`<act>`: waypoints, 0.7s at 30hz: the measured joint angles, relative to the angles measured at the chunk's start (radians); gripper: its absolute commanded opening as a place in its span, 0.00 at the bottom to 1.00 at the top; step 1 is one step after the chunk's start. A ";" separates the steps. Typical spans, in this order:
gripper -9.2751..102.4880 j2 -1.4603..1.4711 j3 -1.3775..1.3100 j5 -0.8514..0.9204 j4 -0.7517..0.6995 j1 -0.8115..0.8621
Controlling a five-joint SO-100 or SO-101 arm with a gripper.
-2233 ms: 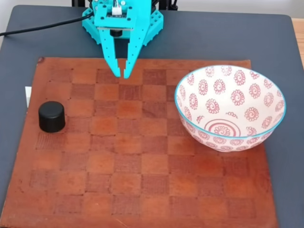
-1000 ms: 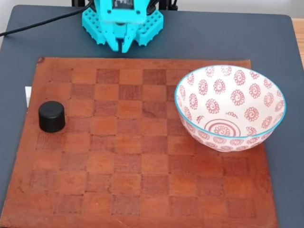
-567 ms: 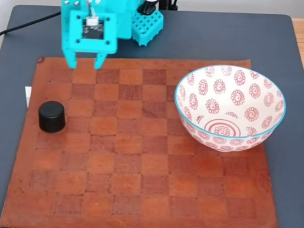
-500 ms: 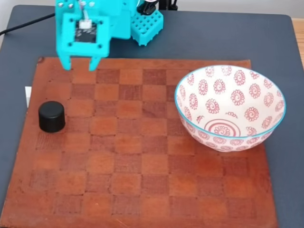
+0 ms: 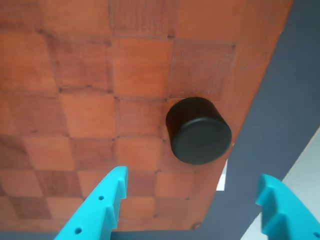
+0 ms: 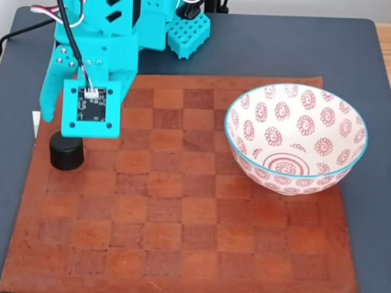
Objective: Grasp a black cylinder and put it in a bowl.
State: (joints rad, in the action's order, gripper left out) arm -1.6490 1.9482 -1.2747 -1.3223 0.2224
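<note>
The black cylinder [image 5: 199, 131] stands upright near the edge of the brown checkered board [image 5: 100, 100] in the wrist view. My gripper [image 5: 192, 176] is open, and its two teal fingers reach up from the bottom edge. The cylinder lies just ahead of the gap between them, untouched. In the fixed view the cylinder [image 6: 65, 155] sits at the board's left side, its top partly covered by my teal wrist and camera plate [image 6: 91, 111] hovering above it. The white bowl [image 6: 296, 137] with red spirals and a light-blue rim stands at the board's right side with nothing in it.
The board [image 6: 183, 213] lies on a dark grey table [image 6: 275, 49]. My arm's teal base [image 6: 186, 30] stands at the back, just beyond the board. A small white slip [image 6: 35, 122] pokes out at the board's left edge.
The arm has swung from the back centre to the left and come forward and down over the cylinder. The fingers, nearly together earlier, now stand wide apart.
</note>
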 measured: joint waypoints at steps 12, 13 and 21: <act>0.38 0.117 0.000 0.012 0.080 0.003; 0.38 0.127 0.000 0.012 0.080 0.003; 0.38 0.173 -0.006 0.012 0.089 0.037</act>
State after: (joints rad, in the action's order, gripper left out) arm -1.4757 1.9420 -1.2625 -1.2333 0.2592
